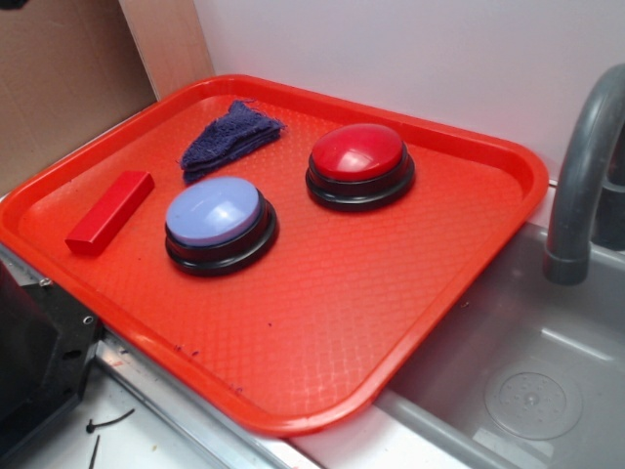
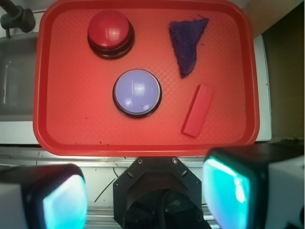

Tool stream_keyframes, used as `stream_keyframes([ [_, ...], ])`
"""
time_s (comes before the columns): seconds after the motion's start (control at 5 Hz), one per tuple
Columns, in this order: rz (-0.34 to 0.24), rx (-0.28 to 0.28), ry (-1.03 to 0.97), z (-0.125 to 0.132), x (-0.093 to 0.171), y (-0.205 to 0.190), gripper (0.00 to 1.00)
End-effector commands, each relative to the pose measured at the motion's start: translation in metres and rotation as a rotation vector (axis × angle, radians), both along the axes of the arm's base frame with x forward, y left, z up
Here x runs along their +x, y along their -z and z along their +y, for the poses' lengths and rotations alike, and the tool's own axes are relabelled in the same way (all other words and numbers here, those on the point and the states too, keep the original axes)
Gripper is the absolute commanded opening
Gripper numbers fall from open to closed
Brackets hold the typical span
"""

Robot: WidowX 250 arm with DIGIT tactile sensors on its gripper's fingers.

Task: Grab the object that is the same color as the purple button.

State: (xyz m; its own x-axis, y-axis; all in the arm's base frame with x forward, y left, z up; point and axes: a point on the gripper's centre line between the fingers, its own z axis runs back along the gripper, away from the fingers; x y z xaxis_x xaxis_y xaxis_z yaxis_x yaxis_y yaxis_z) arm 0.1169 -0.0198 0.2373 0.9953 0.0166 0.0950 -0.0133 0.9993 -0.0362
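Observation:
A dark purple-blue knitted cloth (image 1: 229,139) lies at the far left of the red tray (image 1: 322,322); it also shows in the wrist view (image 2: 187,44), top right. The pale lavender dome button (image 1: 217,219) on a black base sits mid-tray, also in the wrist view (image 2: 137,91). My gripper (image 2: 145,195) is open and empty, high above the tray's near edge and over the robot base; its two fingertips (image 2: 64,200) glow teal. The gripper does not show in the exterior view.
A red dome button (image 1: 358,162) stands at the tray's back. A red rectangular block (image 1: 110,210) lies at the tray's left. A grey sink (image 1: 527,381) with a grey faucet (image 1: 581,176) is to the right. The black robot base (image 2: 157,191) is below the tray.

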Motion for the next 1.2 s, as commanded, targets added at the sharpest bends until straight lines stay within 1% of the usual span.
stream_keyframes([
  [0.0, 0.000, 0.000, 0.000, 0.000, 0.000, 0.000, 1.00],
  [0.2, 0.033, -0.010, 0.001, 0.012, 0.017, 0.013, 1.00],
  [0.4, -0.013, 0.022, -0.035, 0.027, 0.041, 0.029, 1.00],
  [0.6, -0.063, 0.073, -0.117, 0.040, 0.066, 0.048, 1.00],
  [0.8, -0.101, 0.113, -0.186, 0.064, 0.090, 0.074, 1.00],
  [1.0, -0.112, 0.127, -0.223, 0.078, 0.115, 0.099, 1.00],
])
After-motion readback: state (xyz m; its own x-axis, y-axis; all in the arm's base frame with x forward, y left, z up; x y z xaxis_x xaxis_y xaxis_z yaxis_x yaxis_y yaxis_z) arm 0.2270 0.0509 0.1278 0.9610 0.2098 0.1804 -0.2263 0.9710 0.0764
